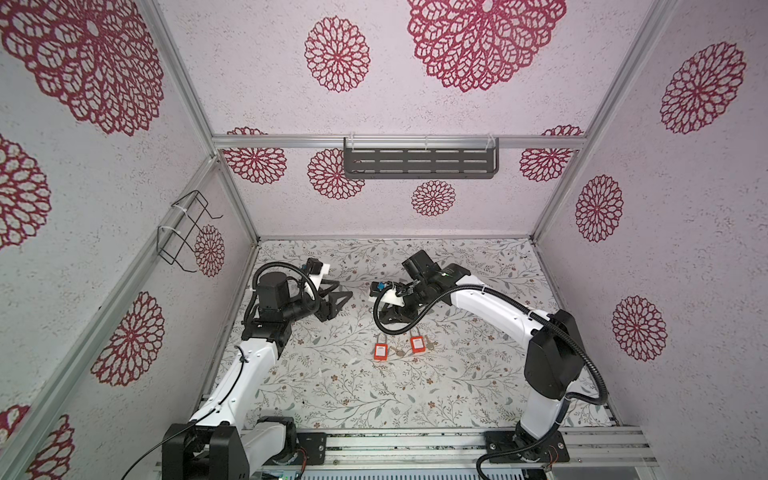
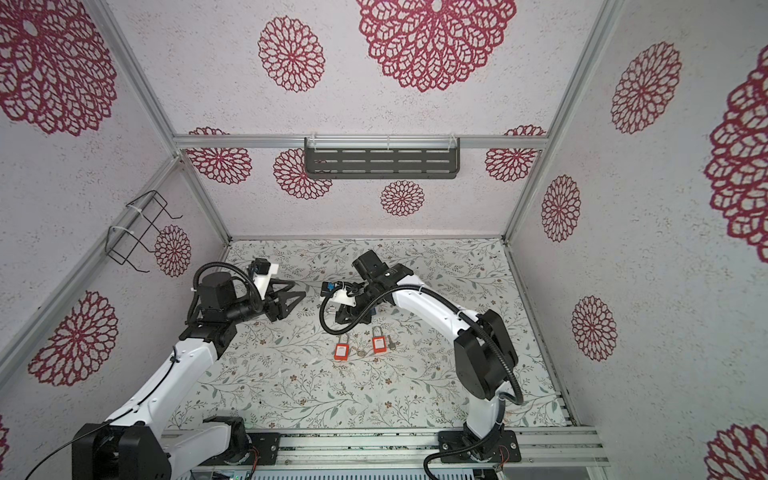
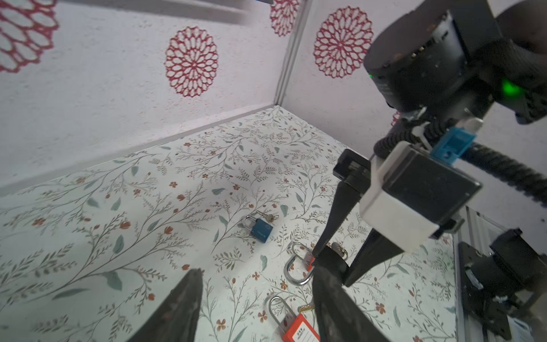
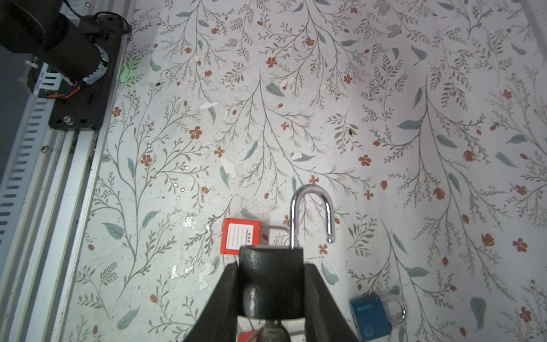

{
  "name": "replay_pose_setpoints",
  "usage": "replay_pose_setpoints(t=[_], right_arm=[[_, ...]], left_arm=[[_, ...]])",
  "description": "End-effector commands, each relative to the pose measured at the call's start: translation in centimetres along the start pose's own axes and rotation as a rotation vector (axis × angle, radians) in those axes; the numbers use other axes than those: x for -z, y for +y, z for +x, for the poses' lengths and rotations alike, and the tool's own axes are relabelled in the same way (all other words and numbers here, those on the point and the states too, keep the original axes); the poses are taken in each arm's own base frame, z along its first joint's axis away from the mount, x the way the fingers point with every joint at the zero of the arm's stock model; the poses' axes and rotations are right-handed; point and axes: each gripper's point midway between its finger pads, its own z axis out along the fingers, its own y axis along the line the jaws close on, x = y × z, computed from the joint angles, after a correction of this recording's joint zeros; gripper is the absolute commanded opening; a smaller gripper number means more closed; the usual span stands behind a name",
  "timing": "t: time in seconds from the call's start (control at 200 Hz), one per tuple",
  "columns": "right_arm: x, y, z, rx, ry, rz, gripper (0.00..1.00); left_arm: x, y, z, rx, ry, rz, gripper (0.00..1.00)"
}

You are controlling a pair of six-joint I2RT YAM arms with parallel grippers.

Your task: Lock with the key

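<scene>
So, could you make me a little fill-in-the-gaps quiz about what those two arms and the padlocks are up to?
1. The right tool grips the black padlock, whose shackle is ____.
2. The left tool holds ____.
3. On the table lie ____ red padlocks and one blue padlock.

Missing words: open; nothing; two.

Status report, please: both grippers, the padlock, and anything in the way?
Left gripper open, empty. Right gripper shut on black padlock, shackle open. Red padlocks and blue padlock on table nearby, untouched.
</scene>
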Motion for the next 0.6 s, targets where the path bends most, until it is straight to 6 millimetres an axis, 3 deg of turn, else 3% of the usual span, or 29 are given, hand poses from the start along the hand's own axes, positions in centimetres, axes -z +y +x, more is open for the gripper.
replay_pose_setpoints(t=[0.0,0.205,0.595], right_arm=[[3.8,1.5,-2.4,0.056,-0.093,0.002,0.11],[5.6,2.5,-2.6,0.063,-0.096,0.011,0.11],[6.8,2.6,-3.3,0.086,-0.102,0.036,0.11]], left_arm=[[-0.8,-2.1,-0.6,-0.292,-0.035,0.112,0.58],[-1.4,-4.5,0.5,-0.527,-0.032,0.205,0.54],[-3.0,-6.4,1.5,-0.680,0.015,0.233,0.56]])
